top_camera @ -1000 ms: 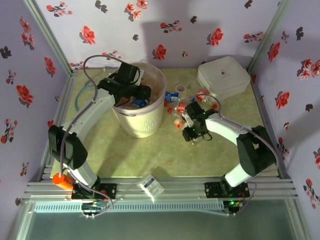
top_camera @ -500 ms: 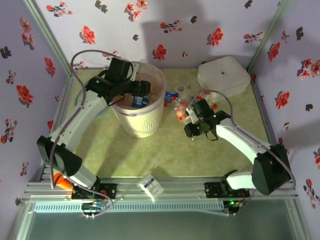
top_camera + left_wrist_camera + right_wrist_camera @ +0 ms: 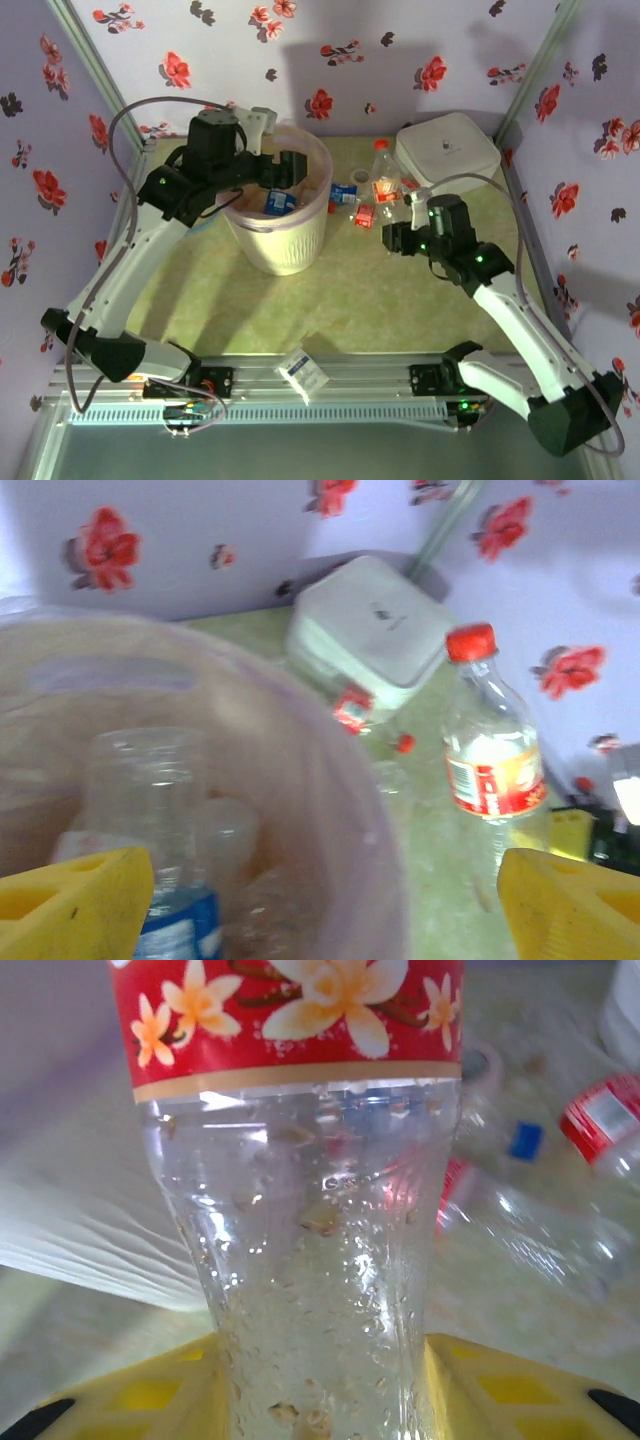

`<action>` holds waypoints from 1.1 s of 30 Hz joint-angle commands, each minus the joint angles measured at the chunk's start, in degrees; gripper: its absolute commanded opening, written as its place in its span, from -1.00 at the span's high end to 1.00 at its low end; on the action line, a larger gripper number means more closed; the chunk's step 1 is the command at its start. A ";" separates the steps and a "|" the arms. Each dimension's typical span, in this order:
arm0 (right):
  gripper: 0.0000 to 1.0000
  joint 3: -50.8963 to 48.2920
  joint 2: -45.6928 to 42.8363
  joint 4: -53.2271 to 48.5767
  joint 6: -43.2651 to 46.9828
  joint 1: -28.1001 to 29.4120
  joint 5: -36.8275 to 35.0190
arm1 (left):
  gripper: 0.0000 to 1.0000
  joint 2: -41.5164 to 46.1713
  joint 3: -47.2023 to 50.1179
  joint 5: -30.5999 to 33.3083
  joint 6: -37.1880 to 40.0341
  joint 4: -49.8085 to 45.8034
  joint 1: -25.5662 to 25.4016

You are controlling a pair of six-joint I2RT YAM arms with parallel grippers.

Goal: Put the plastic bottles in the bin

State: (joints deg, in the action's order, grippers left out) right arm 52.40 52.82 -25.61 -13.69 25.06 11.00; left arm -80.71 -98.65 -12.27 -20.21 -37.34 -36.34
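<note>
Over the bin, the left gripper hangs with its fingers spread wide and nothing between them. Inside the bin lie a blue-labelled bottle and other clear ones. Just right of the bin, the right gripper has its fingers clenched on the lower part of an upright red-capped bottle. More bottles lie on the bench between the bin and a white box. A small packet sits at the near edge.
</note>
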 commanded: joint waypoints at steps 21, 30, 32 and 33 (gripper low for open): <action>0.02 0.16 5.08 31.14 -14.41 6.14 20.58 | -0.79 -11.74 -4.19 -11.56 -6.00 14.36 -9.10; 0.02 0.07 7.13 36.12 -16.55 6.23 19.59 | -0.17 -12.50 -4.53 -11.31 -5.26 13.57 -9.15; 0.01 -0.02 7.49 36.60 -16.82 6.27 19.52 | -0.06 -12.87 -4.79 -11.15 -5.03 13.45 -9.15; -0.03 -0.11 7.48 36.59 -16.87 6.23 19.45 | -0.03 -12.98 -4.93 -10.93 -4.79 13.20 -9.06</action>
State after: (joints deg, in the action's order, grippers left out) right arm 51.53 59.77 5.56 -28.86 31.03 30.68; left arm -92.68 -101.80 -20.67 -24.95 -24.45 -44.58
